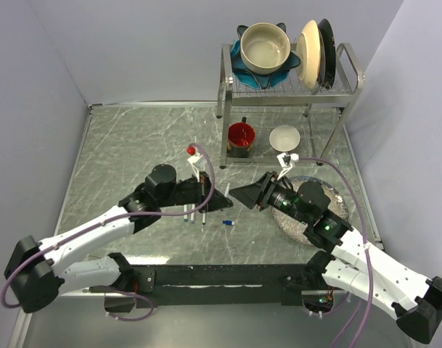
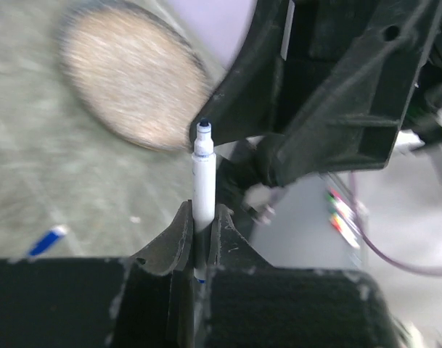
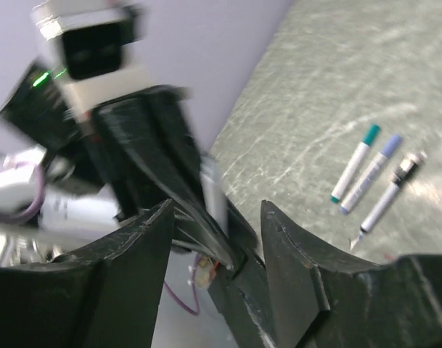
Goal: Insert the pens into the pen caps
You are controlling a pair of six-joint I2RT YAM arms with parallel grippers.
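My left gripper [image 1: 224, 201] [image 2: 203, 214] is shut on a thin white pen [image 2: 203, 181], held level with its bare dark tip [image 2: 203, 129] pointing at my right gripper. My right gripper [image 1: 240, 194] [image 3: 217, 210] is open and holds nothing; the left fingers and the blurred pen [image 3: 215, 192] sit in the gap between its jaws. Three more pens lie side by side on the table [image 1: 194, 213]: one with a teal cap [image 3: 355, 172], one with a blue cap [image 3: 371, 183], and one with a dark end [image 3: 389, 198]. A loose blue pen cap [image 1: 228, 222] [image 2: 48, 241] lies on the table near the grippers.
A metal dish rack [image 1: 289, 87] with bowls and plates stands at the back right. A red mug [image 1: 241, 135] and a white bowl [image 1: 284, 137] sit under it. A round woven mat [image 1: 338, 197] [image 2: 130, 94] lies under my right arm.
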